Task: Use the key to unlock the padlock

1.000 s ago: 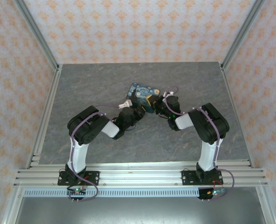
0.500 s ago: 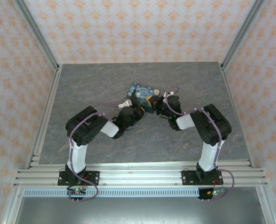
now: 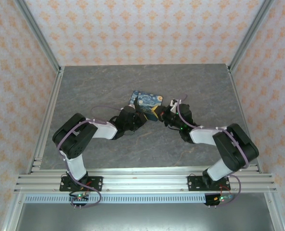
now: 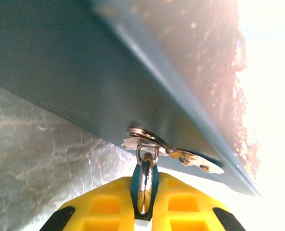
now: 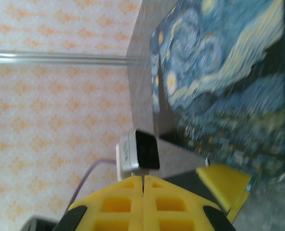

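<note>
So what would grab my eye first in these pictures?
The box, painted with a swirling blue-and-yellow starry night, lies mid-table, flanked by the left gripper and right gripper. Close up, the left one's yellow fingers pinch a small metal ring hanging from a latch on its teal side.

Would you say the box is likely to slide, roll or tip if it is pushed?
Probably slide: the box is a flat-sided block with no rounded face to roll on. Tipping seems unlikely, since it looks broad and low. The ring at its edge is held by the left gripper.
</note>
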